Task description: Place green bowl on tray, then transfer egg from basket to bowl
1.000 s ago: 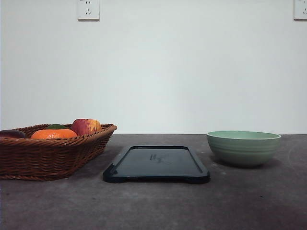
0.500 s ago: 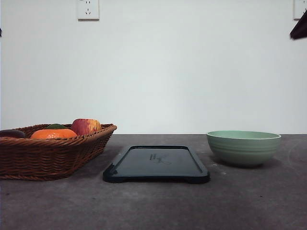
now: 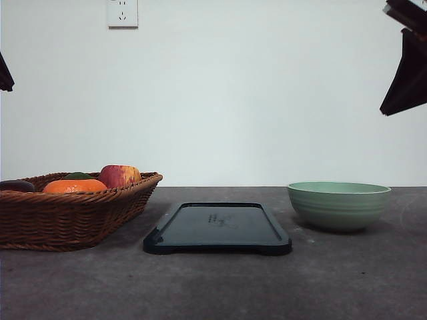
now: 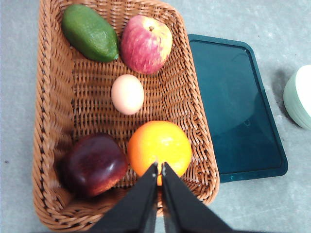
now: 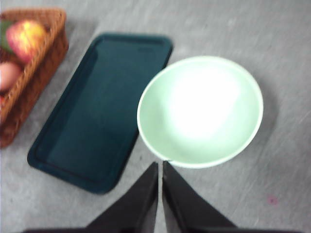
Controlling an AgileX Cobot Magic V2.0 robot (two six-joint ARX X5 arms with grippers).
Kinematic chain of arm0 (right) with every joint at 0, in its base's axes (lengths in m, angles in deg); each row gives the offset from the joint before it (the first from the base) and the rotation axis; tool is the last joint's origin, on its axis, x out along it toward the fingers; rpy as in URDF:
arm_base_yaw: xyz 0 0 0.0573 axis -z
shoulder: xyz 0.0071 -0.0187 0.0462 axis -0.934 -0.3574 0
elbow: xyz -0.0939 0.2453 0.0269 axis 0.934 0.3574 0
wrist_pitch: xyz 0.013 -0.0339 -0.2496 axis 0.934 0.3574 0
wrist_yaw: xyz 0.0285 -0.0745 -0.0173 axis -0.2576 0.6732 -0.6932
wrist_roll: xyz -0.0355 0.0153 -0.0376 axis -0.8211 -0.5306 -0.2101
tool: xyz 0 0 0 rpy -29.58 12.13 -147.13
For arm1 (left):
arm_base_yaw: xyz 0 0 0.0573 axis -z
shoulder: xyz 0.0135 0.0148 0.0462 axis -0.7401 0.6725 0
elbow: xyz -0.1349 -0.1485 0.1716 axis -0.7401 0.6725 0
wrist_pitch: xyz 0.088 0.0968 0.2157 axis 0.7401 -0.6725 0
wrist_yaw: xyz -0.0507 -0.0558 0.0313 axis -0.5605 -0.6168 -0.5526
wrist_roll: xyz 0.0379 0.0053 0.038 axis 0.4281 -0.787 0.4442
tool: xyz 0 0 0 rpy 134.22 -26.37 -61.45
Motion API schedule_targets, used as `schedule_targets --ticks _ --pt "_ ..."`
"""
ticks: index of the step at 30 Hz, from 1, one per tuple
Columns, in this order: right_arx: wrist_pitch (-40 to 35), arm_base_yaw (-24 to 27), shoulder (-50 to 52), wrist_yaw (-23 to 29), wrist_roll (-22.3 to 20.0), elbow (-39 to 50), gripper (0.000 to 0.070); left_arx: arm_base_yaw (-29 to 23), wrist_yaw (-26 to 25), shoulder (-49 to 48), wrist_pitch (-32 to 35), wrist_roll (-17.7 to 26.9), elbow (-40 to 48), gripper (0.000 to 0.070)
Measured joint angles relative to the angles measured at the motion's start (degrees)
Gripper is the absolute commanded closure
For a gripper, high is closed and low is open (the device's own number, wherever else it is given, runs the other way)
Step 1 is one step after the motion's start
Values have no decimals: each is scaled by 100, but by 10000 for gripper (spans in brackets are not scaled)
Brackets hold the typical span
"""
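Observation:
The green bowl stands on the table right of the tray, apart from it. The wicker basket sits to the tray's left. In the left wrist view the pale egg lies in the middle of the basket. My left gripper hangs shut and empty above the orange, short of the egg. In the right wrist view my right gripper is shut and empty, high above the near rim of the bowl, with the tray beside it.
An avocado, a red apple, an orange and a dark red fruit surround the egg in the basket. Dark parts of my right arm and left arm show in the upper corners of the front view.
Both arms have come into the front view from the upper corners, the right one farther down and in. The bowl, tray and basket have not moved.

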Motion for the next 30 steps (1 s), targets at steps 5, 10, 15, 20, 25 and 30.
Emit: schedule_targets --ticks 5,10,15,20,25,30 --pt "26 -3 0 0 -30 0 428 0 0 -3 17 7 0 346" --pt "212 -2 0 8 -15 -11 417 0 -1 -3 17 32 0 302" --pt "484 -2 -6 374 226 -91 417 0 0 -3 17 33 0 304" --pt "1094 50 -223 876 378 -728 417 0 0 -3 17 33 0 309" --pt "1754 170 -788 909 409 -1427 417 0 0 -3 41 25 0 309" --pt "1841 192 -1451 917 395 -1924 417 0 -1 -3 84 -20 0 309"
